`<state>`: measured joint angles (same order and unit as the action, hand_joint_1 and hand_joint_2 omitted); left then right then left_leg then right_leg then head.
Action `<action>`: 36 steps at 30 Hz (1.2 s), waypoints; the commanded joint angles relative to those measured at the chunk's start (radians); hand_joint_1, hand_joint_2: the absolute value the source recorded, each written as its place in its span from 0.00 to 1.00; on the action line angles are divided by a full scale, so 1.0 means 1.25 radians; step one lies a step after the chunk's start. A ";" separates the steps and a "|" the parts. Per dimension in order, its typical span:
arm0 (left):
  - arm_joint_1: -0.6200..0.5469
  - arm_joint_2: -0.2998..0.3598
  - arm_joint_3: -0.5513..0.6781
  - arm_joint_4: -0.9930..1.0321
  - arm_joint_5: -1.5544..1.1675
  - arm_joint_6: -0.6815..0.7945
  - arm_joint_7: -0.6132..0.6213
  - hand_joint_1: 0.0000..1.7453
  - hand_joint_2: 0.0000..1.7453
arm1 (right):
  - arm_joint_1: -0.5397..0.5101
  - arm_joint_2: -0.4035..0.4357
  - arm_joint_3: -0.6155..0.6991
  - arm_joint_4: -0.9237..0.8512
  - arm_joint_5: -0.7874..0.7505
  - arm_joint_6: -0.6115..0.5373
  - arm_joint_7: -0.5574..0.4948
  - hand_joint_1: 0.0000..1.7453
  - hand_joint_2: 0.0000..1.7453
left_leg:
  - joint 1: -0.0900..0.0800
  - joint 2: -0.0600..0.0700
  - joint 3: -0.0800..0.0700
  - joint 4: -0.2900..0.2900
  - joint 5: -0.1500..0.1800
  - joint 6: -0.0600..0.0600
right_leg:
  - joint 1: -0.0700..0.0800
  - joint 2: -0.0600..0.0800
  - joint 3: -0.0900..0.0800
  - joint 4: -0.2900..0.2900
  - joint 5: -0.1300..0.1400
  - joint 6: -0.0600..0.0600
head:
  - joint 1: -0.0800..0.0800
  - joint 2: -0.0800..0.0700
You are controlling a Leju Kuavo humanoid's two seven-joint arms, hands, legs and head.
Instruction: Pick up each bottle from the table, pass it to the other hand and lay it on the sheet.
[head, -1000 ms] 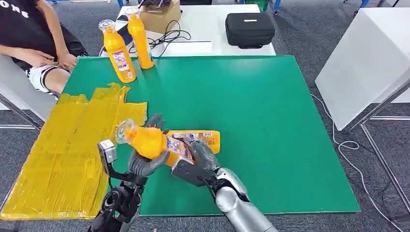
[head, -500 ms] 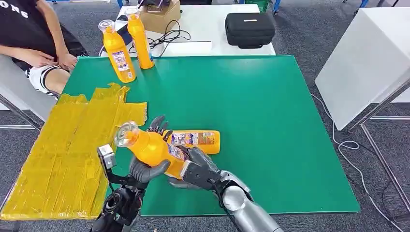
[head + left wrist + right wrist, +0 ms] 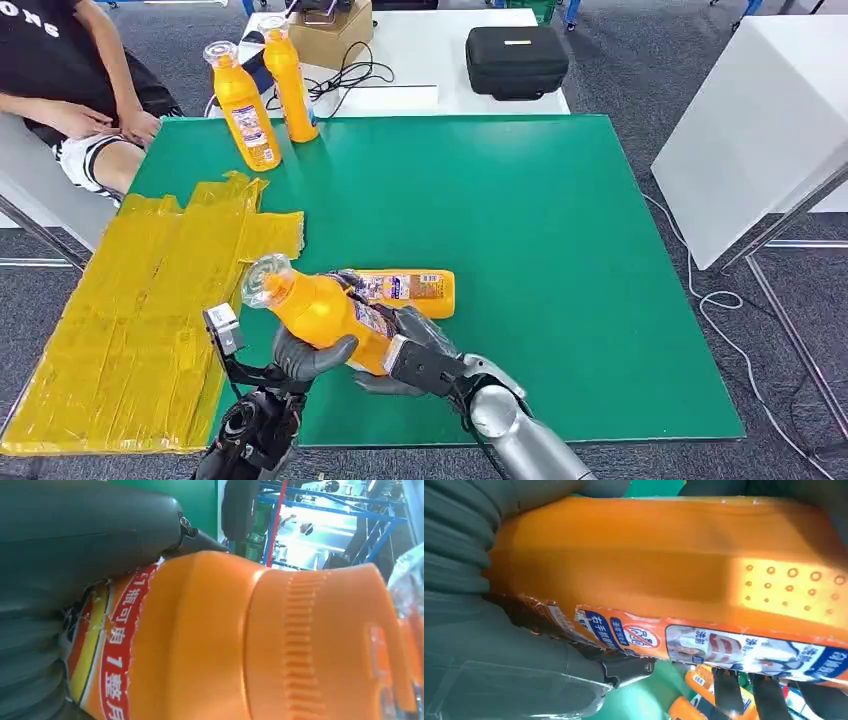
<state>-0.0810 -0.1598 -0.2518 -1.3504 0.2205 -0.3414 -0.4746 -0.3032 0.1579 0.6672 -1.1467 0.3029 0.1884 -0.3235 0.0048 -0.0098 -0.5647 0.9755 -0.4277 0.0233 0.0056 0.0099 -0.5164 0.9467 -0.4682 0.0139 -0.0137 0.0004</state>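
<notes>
An orange bottle (image 3: 318, 308) with a clear cap is held tilted above the green table (image 3: 560, 250) near its front edge. My left hand (image 3: 305, 355) wraps its middle from below and behind. My right hand (image 3: 418, 350) grips its base end. The left wrist view shows the bottle (image 3: 225, 640) close up under the thumb of the left hand (image 3: 75, 540). In the right wrist view the bottle (image 3: 649, 565) lies against the right hand (image 3: 474, 630). A second bottle (image 3: 412, 290) lies on the table just behind. The yellow sheet (image 3: 120, 320) covers the table's left side.
Two more orange bottles (image 3: 243, 105) (image 3: 290, 80) stand upright at the table's far left corner. A person (image 3: 70, 80) sits beyond the left edge. A black case (image 3: 516, 60) and a cardboard box (image 3: 330, 30) rest on the white table behind.
The held bottle has come slightly nearer to me and tipped, cap end toward the sheet. My right hand has slipped back along it to the base. The lying bottle has stayed put.
</notes>
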 commanded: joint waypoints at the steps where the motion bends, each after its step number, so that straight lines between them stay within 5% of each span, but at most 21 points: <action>1: -0.021 -0.002 0.053 0.019 -0.018 0.035 -0.002 1.00 1.00 | 0.046 -0.028 0.048 -0.083 -0.006 -0.007 -0.047 1.00 1.00 | 0.000 0.000 0.003 -0.001 -0.001 -0.001 | 0.000 -0.001 0.003 -0.001 -0.001 0.001 | 0.000 0.000; 8: 0.027 0.011 0.054 -0.068 -0.089 0.085 -0.033 1.00 1.00 | 0.107 -0.044 0.019 -0.157 0.013 -0.022 -0.063 1.00 1.00 | 0.000 0.000 0.004 0.000 -0.002 -0.001 | 0.000 -0.001 0.004 -0.001 -0.002 0.001 | 0.000 0.000; 10: 0.050 0.016 0.061 -0.107 -0.120 0.115 -0.047 1.00 1.00 | 0.127 -0.052 0.008 -0.187 0.027 -0.048 -0.084 0.05 1.00 | 0.000 0.000 0.003 0.000 -0.002 -0.001 | 0.000 -0.001 0.003 -0.001 -0.001 0.001 | 0.000 0.000; 11: 0.055 0.017 0.065 -0.119 -0.132 0.126 -0.049 1.00 1.00 | 0.132 -0.056 0.006 -0.197 0.028 -0.051 -0.089 0.00 1.00 | 0.001 0.001 0.005 0.000 -0.003 -0.001 | 0.001 -0.001 0.005 -0.001 -0.002 0.001 | 0.000 0.000; 26: 0.138 0.036 0.116 -0.271 -0.276 0.254 -0.069 1.00 1.00 | 0.210 -0.097 -0.048 -0.294 0.029 -0.111 -0.132 0.00 1.00 | 0.000 0.002 0.003 0.000 -0.002 0.000 | 0.000 0.001 0.003 -0.001 -0.001 0.001 | 0.000 0.000; 28: 0.149 0.042 0.119 -0.292 -0.383 0.343 -0.077 1.00 1.00 | 0.232 -0.104 -0.063 -0.308 0.026 -0.127 -0.143 0.00 1.00 | 0.000 0.001 0.003 -0.001 -0.002 0.000 | 0.000 0.000 0.003 -0.001 -0.001 0.001 | 0.000 0.000; 31: 0.131 0.046 0.154 -0.312 -0.787 0.689 0.034 1.00 1.00 | 0.275 -0.122 -0.080 -0.351 0.030 -0.143 -0.153 0.00 1.00 | 0.001 -0.001 0.003 0.000 -0.002 -0.001 | 0.000 -0.001 0.003 -0.001 -0.002 0.001 | 0.000 0.000; 36: 0.044 0.077 0.214 -0.272 -1.281 0.832 0.210 1.00 1.00 | 0.282 -0.129 -0.079 -0.346 0.024 -0.158 -0.153 0.00 1.00 | 0.000 -0.001 0.001 0.000 -0.001 -0.001 | 0.000 -0.001 0.001 -0.001 -0.001 0.000 | 0.000 0.000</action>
<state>0.0965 -0.1243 -0.1060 -1.7170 -0.7608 0.5081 -0.4298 0.0177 0.0549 0.5978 -1.5446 0.3399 0.0122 -0.5127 0.0049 -0.0095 -0.5646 0.9753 -0.4284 0.0231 0.0057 0.0107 -0.5169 0.9464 -0.4686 0.0137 -0.0133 0.0004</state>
